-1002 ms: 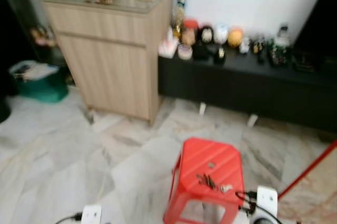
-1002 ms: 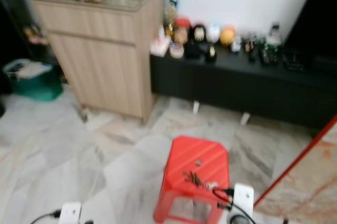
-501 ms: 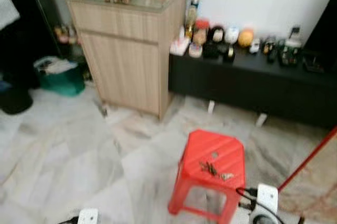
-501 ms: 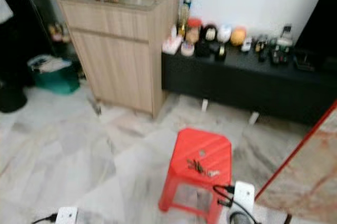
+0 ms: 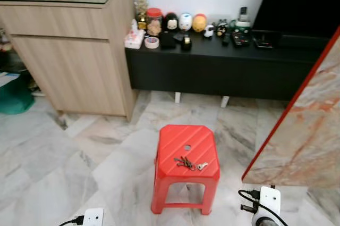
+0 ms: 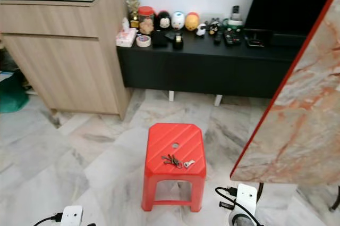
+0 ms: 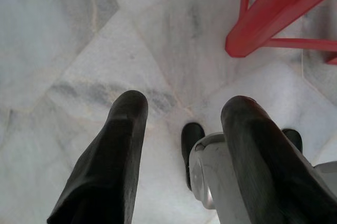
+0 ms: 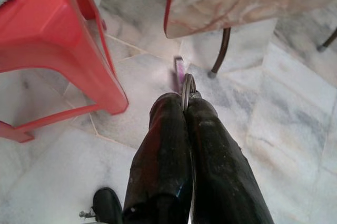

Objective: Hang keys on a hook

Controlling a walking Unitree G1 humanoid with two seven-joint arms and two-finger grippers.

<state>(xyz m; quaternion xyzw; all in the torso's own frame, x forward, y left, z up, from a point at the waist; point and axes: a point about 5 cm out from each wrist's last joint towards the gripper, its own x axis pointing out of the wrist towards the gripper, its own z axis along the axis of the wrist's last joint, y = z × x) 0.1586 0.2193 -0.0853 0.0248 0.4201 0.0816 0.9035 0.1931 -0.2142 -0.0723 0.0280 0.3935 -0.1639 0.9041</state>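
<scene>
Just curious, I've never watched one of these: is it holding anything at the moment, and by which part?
Yes. The right end effector is shut on a thin metal ring with a purple tag, pinched at its fingertips. The left end effector is open, holding nothing.

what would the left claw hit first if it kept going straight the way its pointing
Most likely the marble floor. The left claw hangs open and points down at bare tile, with the red stool off to one side of its line. Depth is hard to judge, but nothing else sits in between.

Nothing here can be read: the jar (image 5: pixel 154 20) and small figures (image 5: pixel 184 22) on the black bench (image 5: pixel 212 64), upper middle of the frame, show no legible lettering.
</scene>
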